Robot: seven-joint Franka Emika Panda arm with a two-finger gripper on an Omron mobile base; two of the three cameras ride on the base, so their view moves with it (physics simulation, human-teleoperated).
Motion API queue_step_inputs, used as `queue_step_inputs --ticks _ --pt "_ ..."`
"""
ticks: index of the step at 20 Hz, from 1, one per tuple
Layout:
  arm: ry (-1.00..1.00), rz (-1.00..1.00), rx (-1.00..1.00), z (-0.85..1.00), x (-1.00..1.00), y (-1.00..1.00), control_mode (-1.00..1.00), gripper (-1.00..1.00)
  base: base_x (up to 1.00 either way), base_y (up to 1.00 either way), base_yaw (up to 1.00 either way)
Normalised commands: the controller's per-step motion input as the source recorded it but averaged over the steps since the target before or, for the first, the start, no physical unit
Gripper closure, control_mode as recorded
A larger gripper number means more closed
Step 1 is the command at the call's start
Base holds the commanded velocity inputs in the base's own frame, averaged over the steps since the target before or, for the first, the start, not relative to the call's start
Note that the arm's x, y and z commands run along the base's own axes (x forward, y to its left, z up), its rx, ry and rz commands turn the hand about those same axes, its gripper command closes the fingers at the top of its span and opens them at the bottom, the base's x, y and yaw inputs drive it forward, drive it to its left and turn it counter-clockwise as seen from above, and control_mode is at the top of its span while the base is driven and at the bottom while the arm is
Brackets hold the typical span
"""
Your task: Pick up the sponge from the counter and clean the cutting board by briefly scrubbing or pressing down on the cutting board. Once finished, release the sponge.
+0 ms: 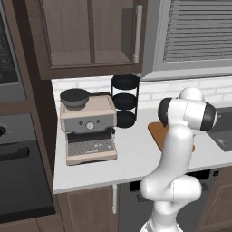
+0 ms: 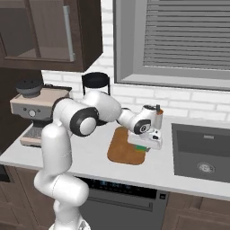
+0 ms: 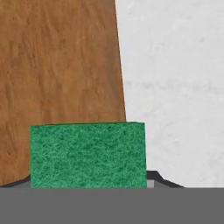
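My gripper (image 2: 144, 144) reaches down over the right edge of the orange-brown cutting board (image 2: 122, 148), shut on the green sponge (image 2: 142, 148). In the hand view the sponge (image 3: 87, 155) sits between the dark fingertips (image 3: 156, 177), straddling the line where the cutting board (image 3: 57, 65) meets the white counter (image 3: 175, 87). It hangs very low over the board; I cannot tell whether it touches. From the left base view, only a corner of the board (image 1: 155, 130) shows beside my own arm.
A beige coffee machine (image 1: 88, 129) stands on the counter's left part, with a black tiered rack (image 1: 125, 99) to its right by the backsplash. A dark sink (image 2: 202, 152) lies just right of the board. The counter's front edge (image 2: 112, 179) runs close below the board.
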Motion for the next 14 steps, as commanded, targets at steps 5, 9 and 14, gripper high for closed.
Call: queue_step_inputs --ticks 5,9,14 --pt "0.00 0.00 0.00 -0.08 -0.90 0.02 -1.00 1.00 0.00 0.00 0.00" --pt "0.00 0.00 0.00 -0.39 -0.49 0.14 -1.00 1.00 0.00 0.00 0.00" --pt "0.00 0.00 0.00 -0.74 -0.15 0.23 -1.00 1.00 0.00 0.00 0.00"
